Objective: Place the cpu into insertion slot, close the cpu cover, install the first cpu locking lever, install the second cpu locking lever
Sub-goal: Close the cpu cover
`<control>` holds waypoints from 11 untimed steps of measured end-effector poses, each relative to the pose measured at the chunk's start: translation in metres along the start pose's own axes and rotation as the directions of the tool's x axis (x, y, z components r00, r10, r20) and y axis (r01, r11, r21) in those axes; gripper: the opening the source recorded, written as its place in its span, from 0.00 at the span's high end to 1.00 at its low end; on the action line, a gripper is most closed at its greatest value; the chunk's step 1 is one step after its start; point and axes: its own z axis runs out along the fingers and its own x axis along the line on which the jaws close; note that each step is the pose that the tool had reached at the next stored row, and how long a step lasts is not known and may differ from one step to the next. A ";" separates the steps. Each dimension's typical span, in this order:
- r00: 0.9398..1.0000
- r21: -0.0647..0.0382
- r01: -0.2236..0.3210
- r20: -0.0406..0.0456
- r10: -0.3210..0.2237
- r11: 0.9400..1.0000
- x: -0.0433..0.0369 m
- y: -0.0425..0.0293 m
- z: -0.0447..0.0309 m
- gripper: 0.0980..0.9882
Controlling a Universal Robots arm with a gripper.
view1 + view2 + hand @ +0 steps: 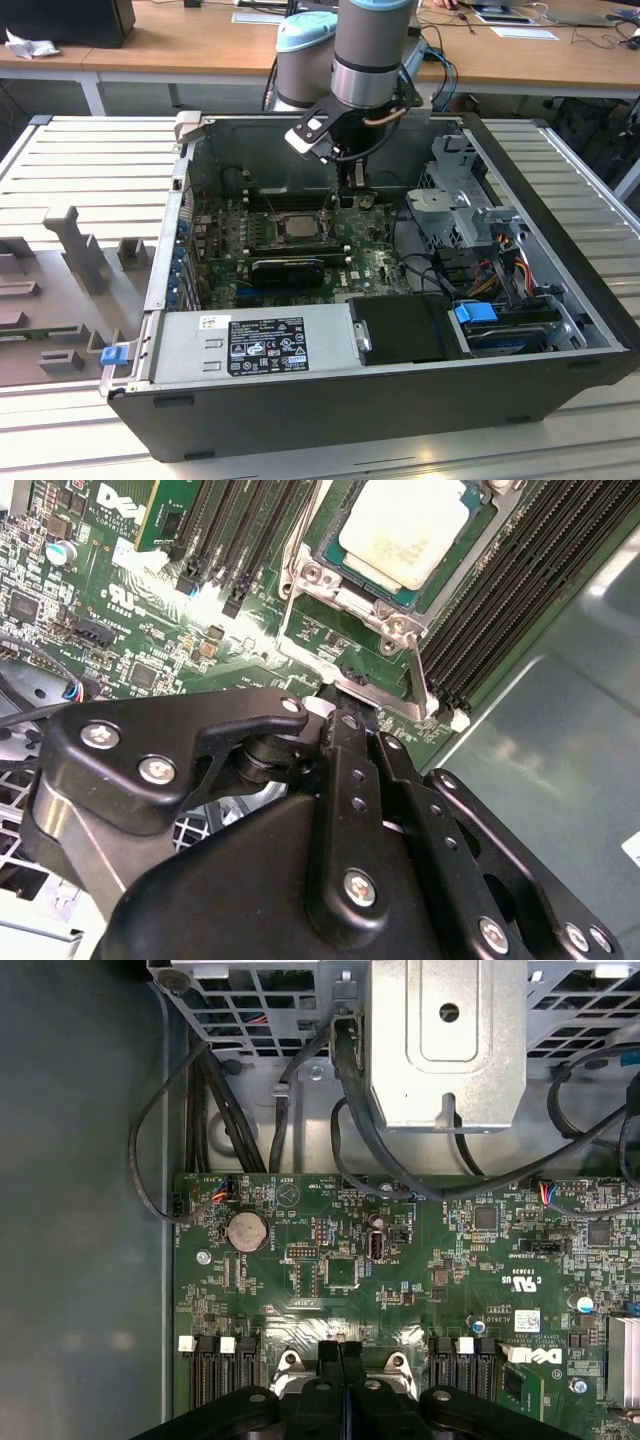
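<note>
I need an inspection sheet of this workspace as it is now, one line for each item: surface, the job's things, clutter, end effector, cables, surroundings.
Surface: ribbed metal table carrying an open computer case.
Job's things: cpu sits in the insertion slot; the cpu cover frames it; a thin lever runs beside it.
Clutter: grey moulded fixtures on the table, at the exterior view's left.
End effector: gripper shut, low over the motherboard, at the cover's edge.
Cables: black cables hang from the drive cage.
Surroundings: wooden desks behind.
</note>
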 end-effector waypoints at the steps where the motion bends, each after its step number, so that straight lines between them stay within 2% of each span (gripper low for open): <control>1: 1.000 0.000 0.000 0.000 0.000 1.000 0.0000 -0.0003 0.0000 0.99; 11: 1.000 0.000 0.000 0.000 0.000 1.000 0.0000 -0.0043 0.0000 0.99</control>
